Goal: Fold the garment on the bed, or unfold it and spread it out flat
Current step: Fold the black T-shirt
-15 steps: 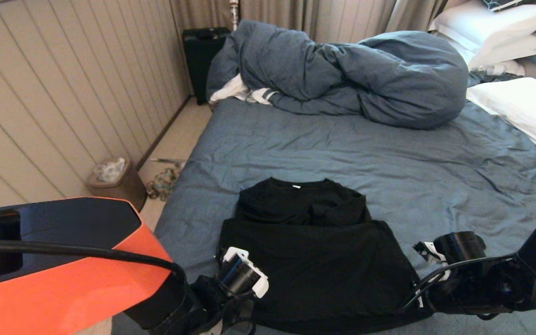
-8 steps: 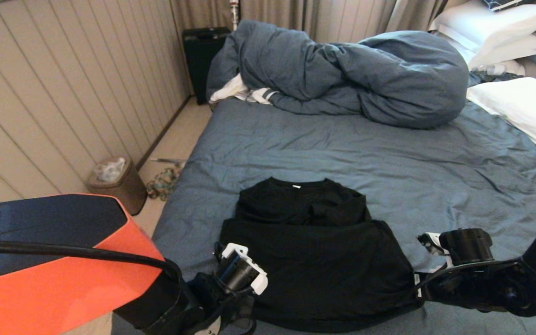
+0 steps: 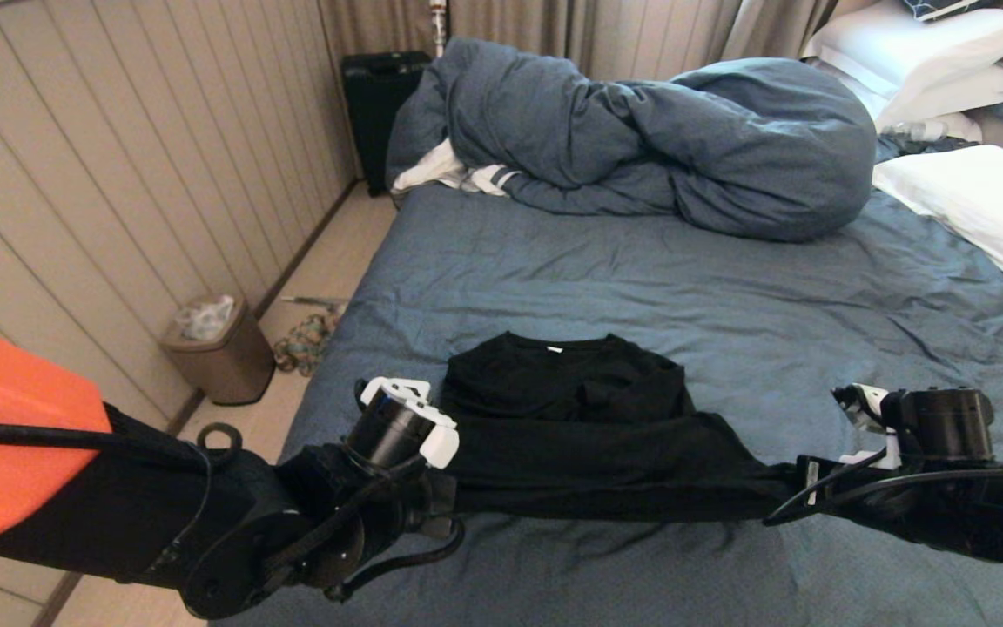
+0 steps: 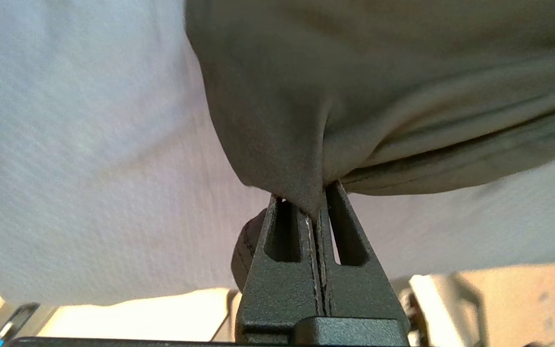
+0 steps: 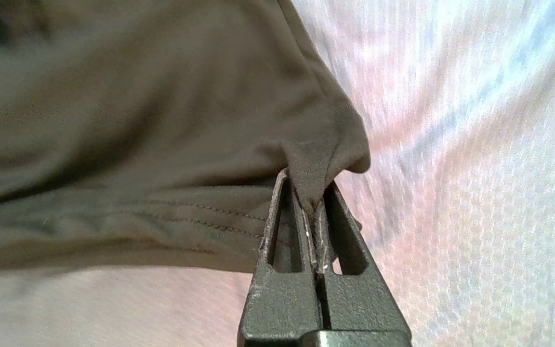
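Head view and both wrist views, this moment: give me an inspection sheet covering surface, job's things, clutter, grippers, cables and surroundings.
Surface: bed with a wrinkled blue-grey sheet.
Job's things: black T-shirt, neck label at the far end; its near hem is lifted off the sheet and stretched between the two grippers.
Clutter: bunched duvet and white pillows at the far end.
Grippers: left gripper shut on a hem corner; right gripper shut on the other corner.
Cables: black cable along the left arm; another along the right arm.
Surroundings: waste bin, a tangle on the floor, black suitcase, panelled wall, curtains.
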